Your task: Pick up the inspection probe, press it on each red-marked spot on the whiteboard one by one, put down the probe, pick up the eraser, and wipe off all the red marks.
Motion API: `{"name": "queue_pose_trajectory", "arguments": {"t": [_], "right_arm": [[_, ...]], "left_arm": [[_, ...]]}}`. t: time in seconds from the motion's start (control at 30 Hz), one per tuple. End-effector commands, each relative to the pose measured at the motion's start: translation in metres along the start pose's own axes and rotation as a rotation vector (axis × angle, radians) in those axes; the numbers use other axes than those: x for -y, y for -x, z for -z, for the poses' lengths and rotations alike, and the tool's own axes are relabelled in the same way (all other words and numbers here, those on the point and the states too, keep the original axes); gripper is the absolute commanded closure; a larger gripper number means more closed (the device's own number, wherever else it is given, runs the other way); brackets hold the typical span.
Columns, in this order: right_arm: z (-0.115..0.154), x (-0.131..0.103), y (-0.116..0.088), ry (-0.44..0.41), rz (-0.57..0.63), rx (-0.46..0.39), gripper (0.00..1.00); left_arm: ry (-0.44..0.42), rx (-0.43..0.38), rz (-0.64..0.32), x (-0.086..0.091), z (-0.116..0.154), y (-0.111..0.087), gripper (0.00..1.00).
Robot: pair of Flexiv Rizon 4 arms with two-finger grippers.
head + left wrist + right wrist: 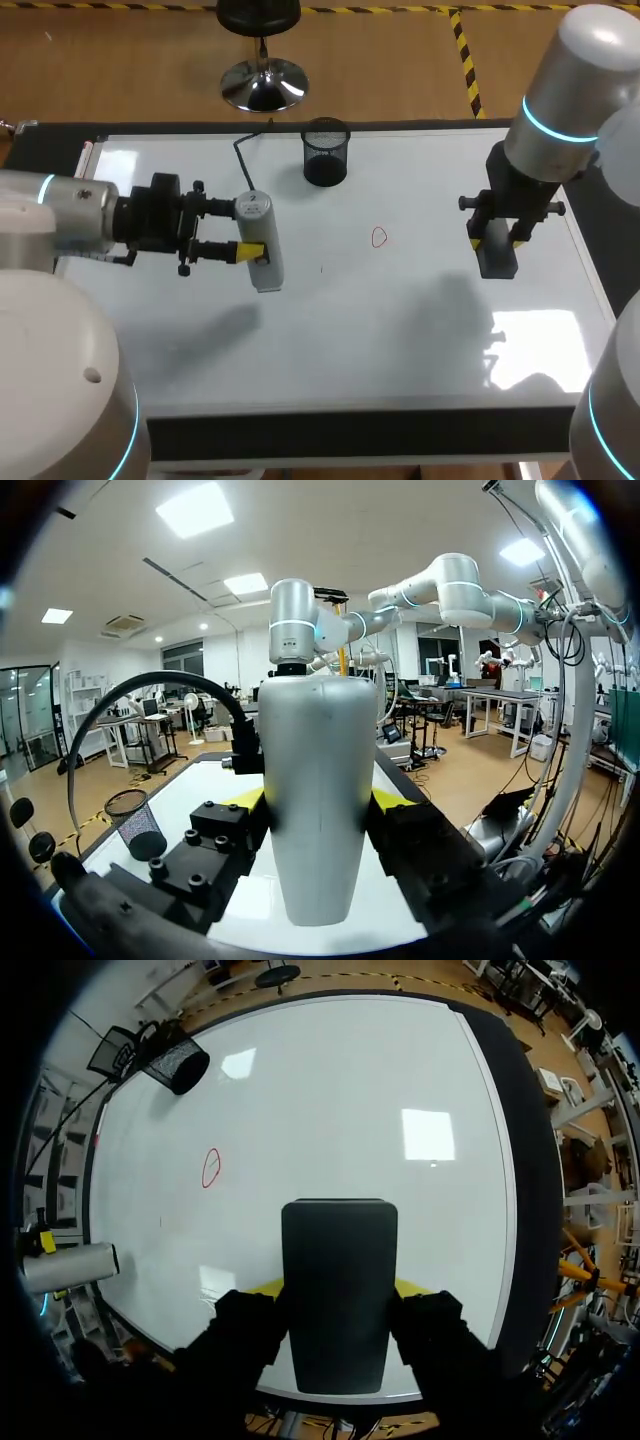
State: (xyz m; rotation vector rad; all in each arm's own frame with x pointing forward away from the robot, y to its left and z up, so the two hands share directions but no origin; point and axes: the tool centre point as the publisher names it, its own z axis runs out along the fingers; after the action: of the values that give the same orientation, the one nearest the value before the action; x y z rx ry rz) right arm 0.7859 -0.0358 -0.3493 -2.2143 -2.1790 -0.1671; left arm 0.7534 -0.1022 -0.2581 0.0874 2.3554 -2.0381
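Observation:
My left gripper (250, 230) is shut on the silver inspection probe (262, 245), holding it over the left part of the whiteboard (400, 330); a black cable runs from the probe toward the board's far edge. In the left wrist view the probe (315, 800) fills the space between the yellow-tipped fingers (245, 800). My right gripper (497, 243) is shut on the dark eraser (497, 262) above the board's right side, and the eraser (338, 1290) sits between its yellow tips. One red circle (378, 237) is drawn near the board's middle, also seen as the red circle (211, 1167) ahead of the eraser.
A black mesh cup (325, 152) stands near the far edge of the board, between the two arms. The board's dark frame (350, 432) runs along the near side.

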Motion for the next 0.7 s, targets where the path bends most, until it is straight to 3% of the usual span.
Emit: {"name": "queue_pose_trajectory", "arguments": {"t": [0.03,0.7], "right_arm": [[0.000,0.000,0.001,0.000,0.001,-0.002,1.00],[0.000,0.000,0.001,0.000,0.001,-0.002,1.00]], "left_arm": [[0.006,-0.050,0.002,0.000,-0.008,0.018,1.00],[0.033,-0.124,-0.004,0.009,-0.044,0.070,1.00]]}}
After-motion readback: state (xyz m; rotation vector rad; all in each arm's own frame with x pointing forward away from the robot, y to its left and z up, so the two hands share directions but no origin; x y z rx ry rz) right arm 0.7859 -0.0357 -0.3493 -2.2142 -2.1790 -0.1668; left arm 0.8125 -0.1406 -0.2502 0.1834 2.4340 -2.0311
